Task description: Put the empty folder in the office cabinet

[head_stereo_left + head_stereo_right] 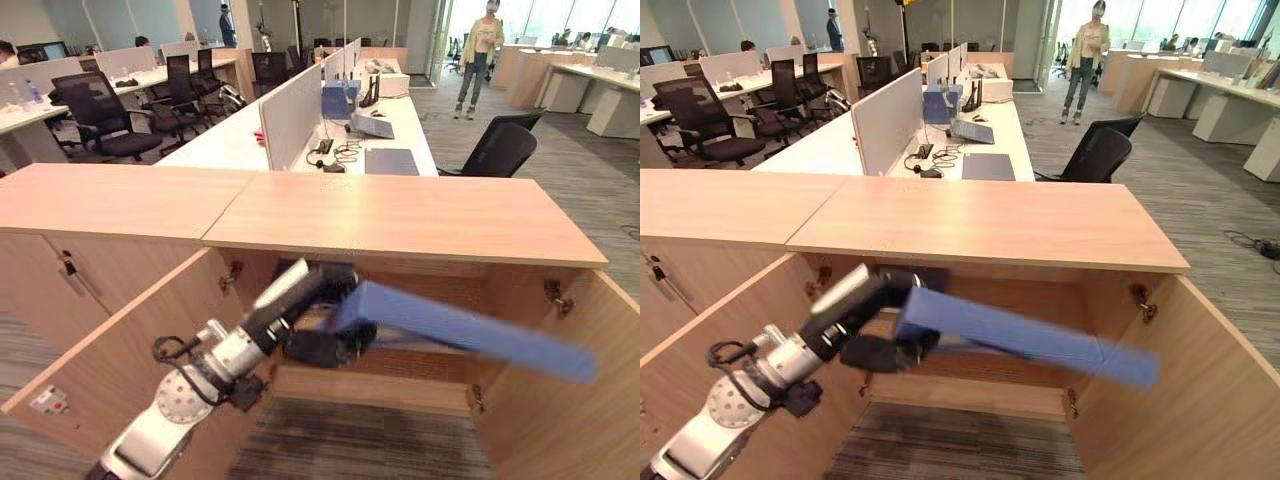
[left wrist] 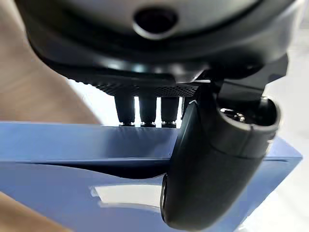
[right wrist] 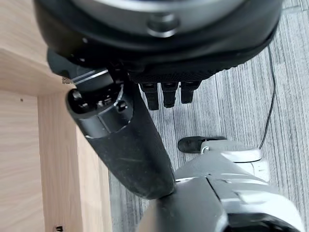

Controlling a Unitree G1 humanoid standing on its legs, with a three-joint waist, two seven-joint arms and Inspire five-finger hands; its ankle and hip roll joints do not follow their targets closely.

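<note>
The blue folder (image 1: 470,330) is a long flat slab. It slants from the cabinet's opening out to the right, in front of the open compartment. My left hand (image 1: 325,345) is shut on its left end, just under the wooden top (image 1: 400,215) of the office cabinet. In the left wrist view the thumb (image 2: 212,164) lies across the folder's (image 2: 72,159) face and the fingers (image 2: 145,111) curl behind its edge. Both cabinet doors stand open, the left door (image 1: 120,350) and the right door (image 1: 570,400). My right hand (image 3: 125,135) hangs open beside a wooden panel, above the grey carpet.
A closed cabinet (image 1: 40,270) adjoins on the left. Behind the counter run white desks (image 1: 400,130) with a divider, laptops and cables, and a black chair (image 1: 500,148) stands at the right. A person (image 1: 478,55) stands far back. Grey carpet (image 1: 370,440) lies before the cabinet.
</note>
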